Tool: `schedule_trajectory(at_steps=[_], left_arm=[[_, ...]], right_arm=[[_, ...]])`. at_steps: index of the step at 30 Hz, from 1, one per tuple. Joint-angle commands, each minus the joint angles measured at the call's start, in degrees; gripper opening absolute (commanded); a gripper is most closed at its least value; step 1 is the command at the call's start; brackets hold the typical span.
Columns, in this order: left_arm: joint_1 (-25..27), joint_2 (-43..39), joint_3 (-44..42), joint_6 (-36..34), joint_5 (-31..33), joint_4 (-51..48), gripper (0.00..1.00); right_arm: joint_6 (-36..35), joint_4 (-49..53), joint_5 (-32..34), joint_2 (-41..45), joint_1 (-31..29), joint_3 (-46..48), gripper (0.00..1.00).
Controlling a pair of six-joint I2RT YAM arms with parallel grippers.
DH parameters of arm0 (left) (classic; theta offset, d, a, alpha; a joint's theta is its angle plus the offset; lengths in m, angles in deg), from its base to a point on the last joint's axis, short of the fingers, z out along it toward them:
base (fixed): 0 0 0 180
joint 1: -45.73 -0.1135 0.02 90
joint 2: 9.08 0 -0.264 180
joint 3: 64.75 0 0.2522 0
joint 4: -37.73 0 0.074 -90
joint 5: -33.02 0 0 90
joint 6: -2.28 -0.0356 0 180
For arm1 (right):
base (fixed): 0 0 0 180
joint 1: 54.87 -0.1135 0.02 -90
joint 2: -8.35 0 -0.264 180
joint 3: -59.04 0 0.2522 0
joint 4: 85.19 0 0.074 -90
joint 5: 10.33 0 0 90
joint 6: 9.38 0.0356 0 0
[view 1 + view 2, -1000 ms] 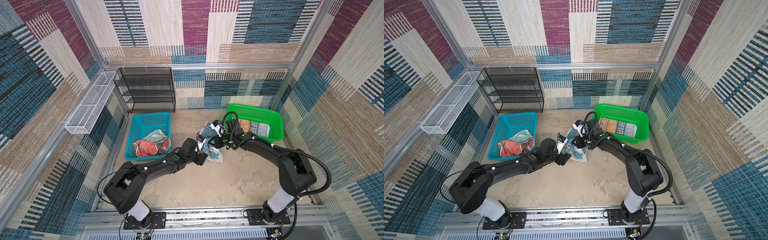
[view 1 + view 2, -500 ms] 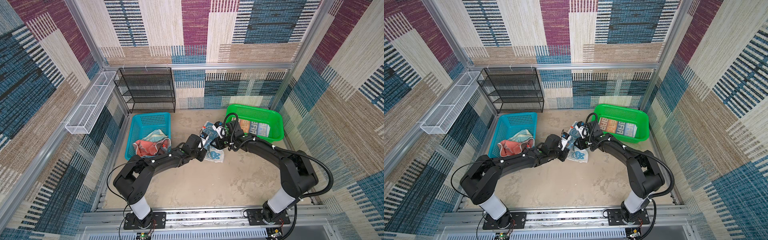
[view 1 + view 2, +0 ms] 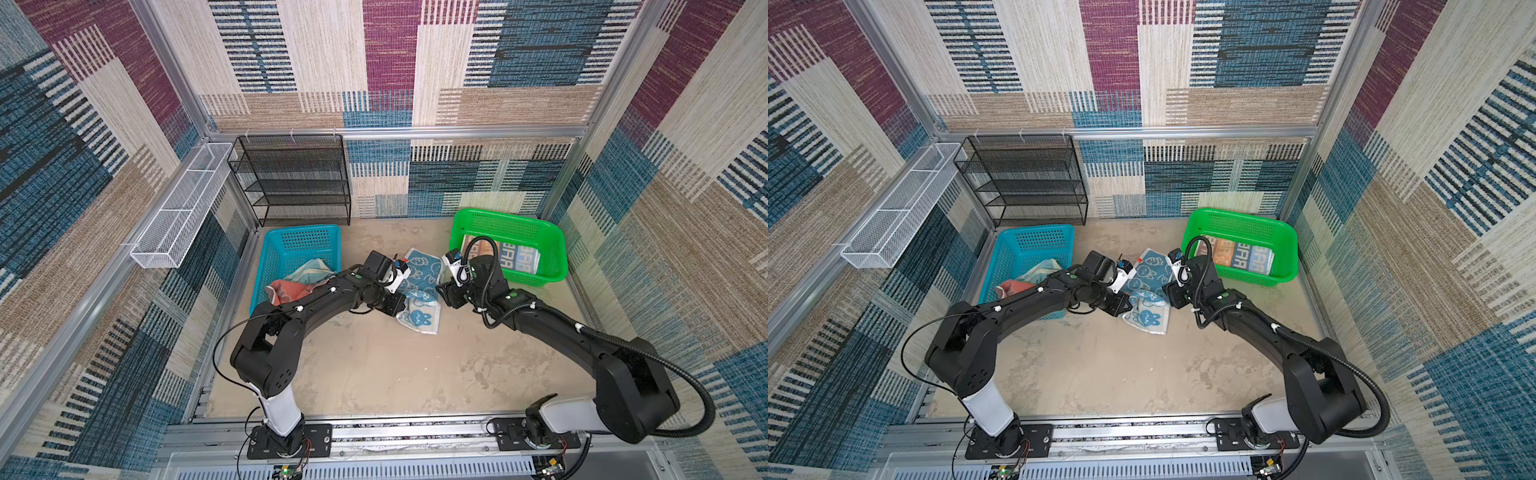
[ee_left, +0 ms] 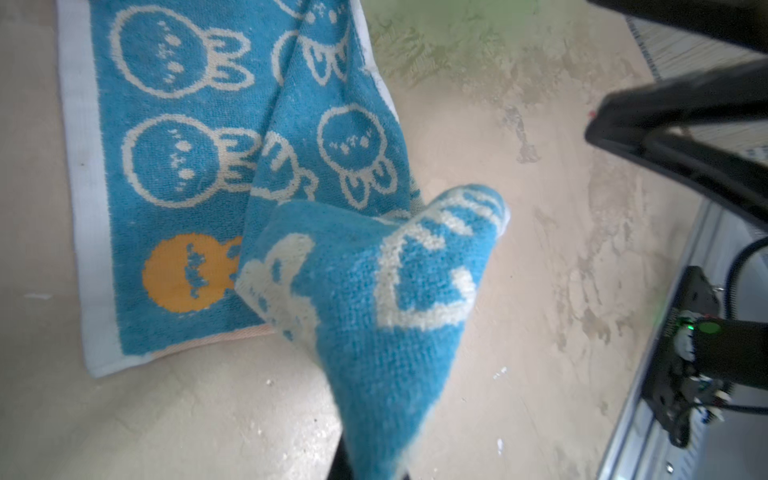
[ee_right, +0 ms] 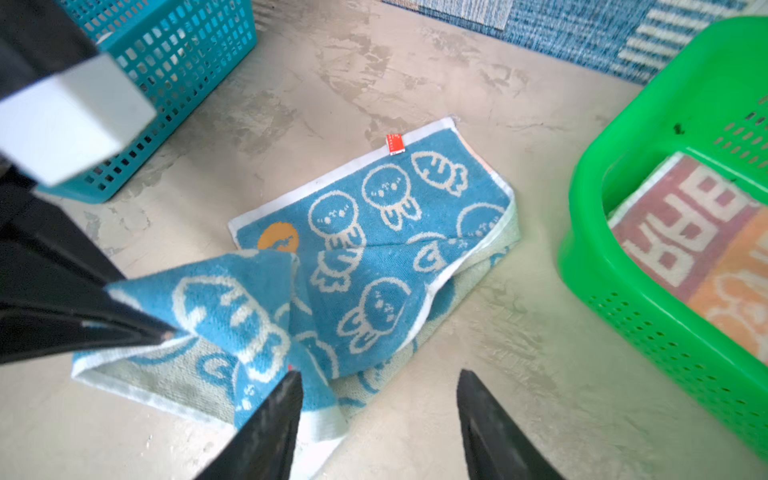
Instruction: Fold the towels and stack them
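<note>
The blue towel with white rabbit faces (image 3: 420, 286) (image 3: 1148, 284) (image 5: 374, 232) lies partly folded on the floor between the two baskets. My left gripper (image 3: 397, 304) (image 3: 1120, 305) (image 4: 368, 471) is shut on a corner of it and holds that corner raised; the cloth hides the fingertips in the left wrist view. My right gripper (image 3: 446, 293) (image 3: 1173, 297) (image 5: 380, 374) stands open at the towel's right edge, nothing between its fingers. The orange-and-blue lettered towel (image 3: 513, 257) (image 5: 698, 232) lies folded in the green basket (image 3: 498, 216). A coral towel (image 3: 286, 291) and a pale one (image 3: 309, 269) lie crumpled in the blue basket (image 3: 299, 232).
A black wire shelf (image 3: 299, 183) stands at the back left, and a white wire basket (image 3: 183, 208) hangs on the left wall. Bare floor stretches in front of the towel to the arms' base rail (image 3: 395, 428).
My left gripper has shut on the rabbit towel's corner. My right gripper has opened, let the towel go and drawn back a little to the right.
</note>
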Motion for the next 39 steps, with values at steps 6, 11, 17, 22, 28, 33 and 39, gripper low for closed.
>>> schedule_trajectory(at_steps=[6, 11, 17, 22, 28, 33, 39], left_arm=[[-2.64, -0.8, 5.86, -2.14, -12.72, -5.27, 0.0], [-4.29, -1.01, 7.78, -0.9, -16.61, -5.38, 0.0], [-4.87, 0.88, 11.01, 0.06, -12.58, -9.82, 0.0], [-4.94, 3.37, 12.51, 0.84, -9.26, -12.7, 0.0], [-4.95, 5.01, 12.25, 0.69, -7.03, -13.64, 0.0], [-4.97, 7.32, 13.07, -1.32, -4.65, -17.2, 0.0], [-5.04, 8.41, 11.93, -1.85, -2.15, -17.59, 0.0]], right_arm=[[-16.46, -15.6, 2.97, 5.79, -6.14, 8.6, 0.66], [-21.98, -16.76, 7.9, 2.52, -8.87, 9.62, 0.66], [-22.83, -19.79, 9.52, 4.33, -9.84, 11.8, 0.66], [-23.11, -19.07, 3.97, 6.83, -10.28, 13.36, 0.67], [-25.28, -16.12, 3.94, 4.16, -11.48, 14.29, 0.66], [-26.94, -16.69, 7.99, 0.56, -12.41, 13.98, 0.65], [-29.01, -22.13, 13.25, -6.61, -12.5, 12.49, 0.65]])
